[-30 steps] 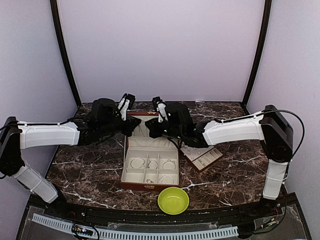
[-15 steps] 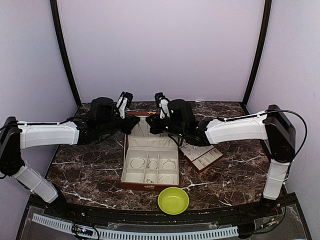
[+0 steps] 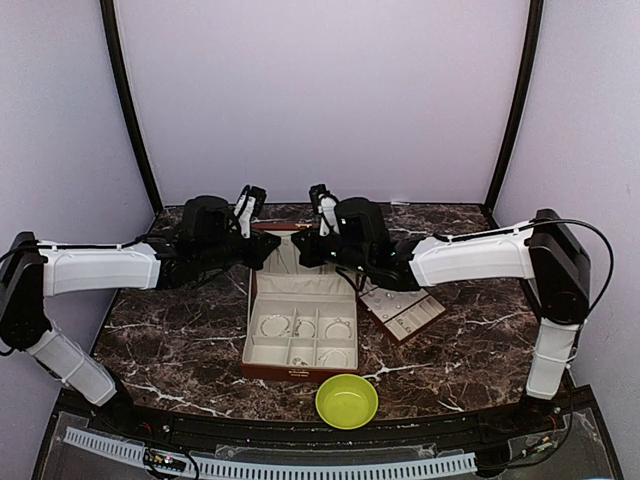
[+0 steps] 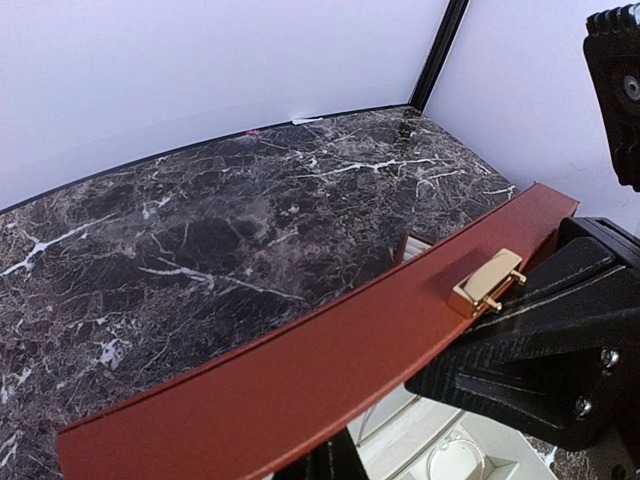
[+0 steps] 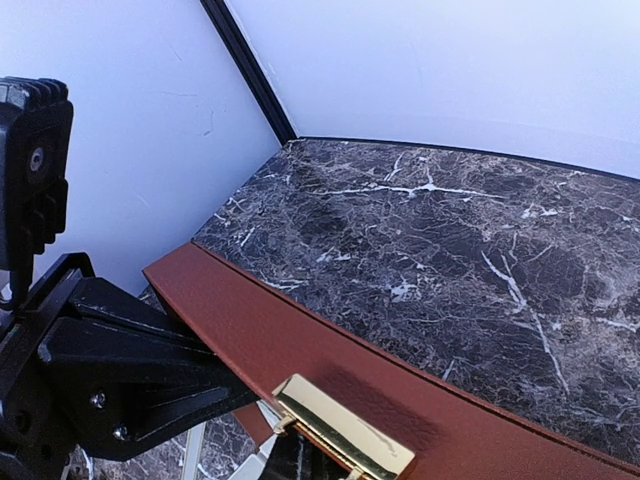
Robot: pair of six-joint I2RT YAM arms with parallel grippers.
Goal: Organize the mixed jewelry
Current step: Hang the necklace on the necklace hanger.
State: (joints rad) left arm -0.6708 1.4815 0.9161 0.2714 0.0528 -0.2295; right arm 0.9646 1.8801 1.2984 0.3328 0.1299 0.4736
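Overhead view of a dark marble table [image 3: 180, 340] with an open red-brown jewelry box [image 3: 300, 372] at its centre. The cream-lined lid [image 3: 287, 258] stands raised on the 12 o'clock side. The mixed jewelry lies inside the box's cream compartments. Thin silvery hoops [image 3: 275, 325] sit one to a cell along the middle row, with another in the near cell at 5 o'clock. A few tiny pale pieces [image 3: 298, 360] lie in the near middle cell. The left gripper [image 3: 262, 247] reaches in from 9 o'clock to just below the lid's top edge. The right gripper [image 3: 303, 250] reaches in from 3 o'clock to just below the same edge, just beside the gold clasp [image 5: 345, 430]. Both grippers are clenched in front of the lid's lining, but whether either actually pinches the lid cannot be told. A lime-green bowl [image 3: 347, 401] stands at 5 o'clock from the box, just off its near corner. A flat brown-edged tray [image 3: 405, 315] with cream padded rows lies at 3 o'clock, partly under the right arm.
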